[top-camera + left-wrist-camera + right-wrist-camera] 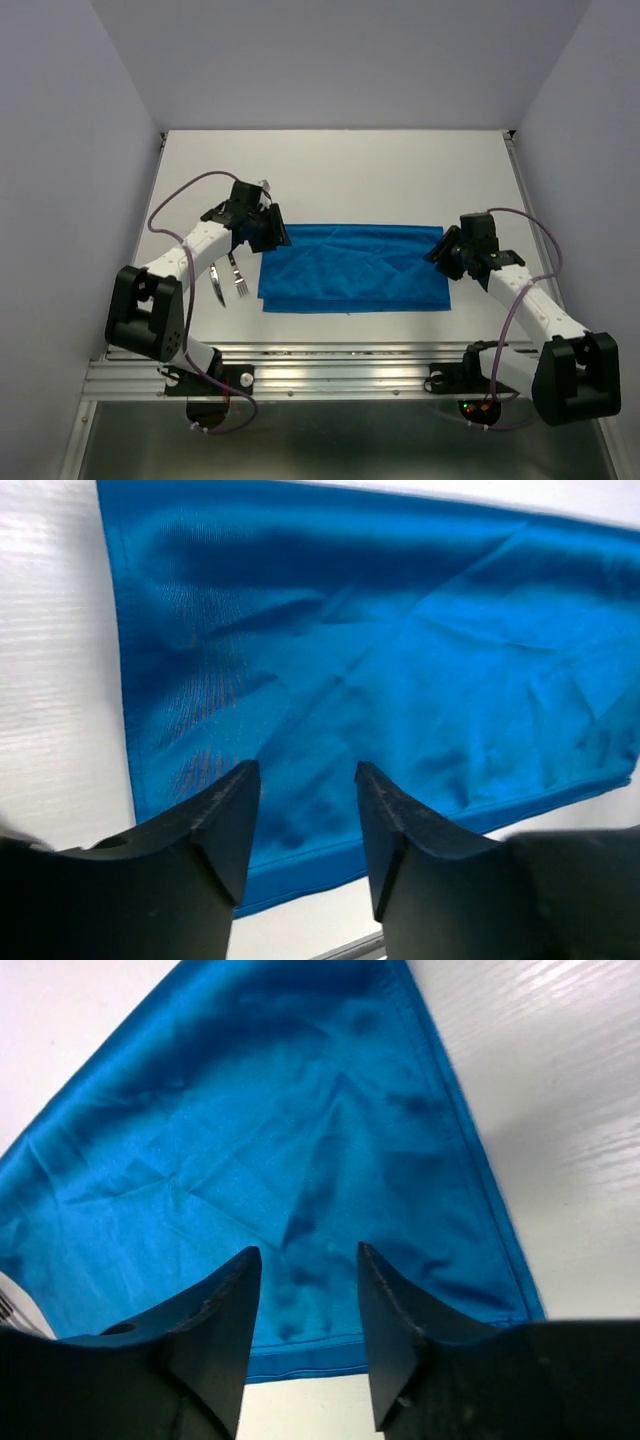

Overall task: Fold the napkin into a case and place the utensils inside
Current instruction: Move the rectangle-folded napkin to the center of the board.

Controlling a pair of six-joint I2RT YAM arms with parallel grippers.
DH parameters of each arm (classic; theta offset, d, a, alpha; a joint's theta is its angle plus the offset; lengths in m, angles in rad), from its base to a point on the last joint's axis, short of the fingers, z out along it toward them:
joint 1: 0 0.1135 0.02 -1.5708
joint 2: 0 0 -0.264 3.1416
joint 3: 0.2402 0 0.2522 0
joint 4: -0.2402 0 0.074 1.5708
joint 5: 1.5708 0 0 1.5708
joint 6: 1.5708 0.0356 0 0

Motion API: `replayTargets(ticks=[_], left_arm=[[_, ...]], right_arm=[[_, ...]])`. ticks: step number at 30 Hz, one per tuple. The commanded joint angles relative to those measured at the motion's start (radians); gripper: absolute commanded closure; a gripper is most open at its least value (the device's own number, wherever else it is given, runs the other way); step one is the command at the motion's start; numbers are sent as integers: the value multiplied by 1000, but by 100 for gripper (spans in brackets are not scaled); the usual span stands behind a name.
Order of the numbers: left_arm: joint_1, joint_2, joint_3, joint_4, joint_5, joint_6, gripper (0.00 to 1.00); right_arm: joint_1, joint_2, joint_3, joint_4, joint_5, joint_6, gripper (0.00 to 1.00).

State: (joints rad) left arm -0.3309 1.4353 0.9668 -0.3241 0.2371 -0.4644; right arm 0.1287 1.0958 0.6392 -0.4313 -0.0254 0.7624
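Seen from above, two robot arms are bolted at the near edge of a white worktop [350, 170]. Just beyond the left arm's base, a knife [215, 283] and a fork [239, 281] lie side by side on the bare worktop. They sit just beside the left short edge of the napkin [350, 268] and do not touch it.

The napkin is bright blue and creased, lying flat mid-worktop as a wide rectangle. A second hem along its near edge suggests it is doubled over.

The left gripper [307, 780] hovers over the napkin's left end, near the far corner, with its jaws parted and nothing between them. The right gripper [305, 1260] hovers over the right end, equally parted and empty.

The folding step appears to be in hand and only partly done, since the cloth looks too wide to serve as a case. The next move probably calls for both grippers to pinch one long edge and carry it across evenly, keeping the layers aligned. No pouch exists yet, so nothing holds anything, and both utensils wait outside the cloth.
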Motion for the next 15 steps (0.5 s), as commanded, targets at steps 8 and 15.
replayTargets(ticks=[8,15], left_arm=[[-13,218,-19,135,-16,-91,49],[-13,393,134,103,-51,-89,48]], right_arm=[[12,186,-43,163,93,37,64],[12,366,11,250,125,18,64]])
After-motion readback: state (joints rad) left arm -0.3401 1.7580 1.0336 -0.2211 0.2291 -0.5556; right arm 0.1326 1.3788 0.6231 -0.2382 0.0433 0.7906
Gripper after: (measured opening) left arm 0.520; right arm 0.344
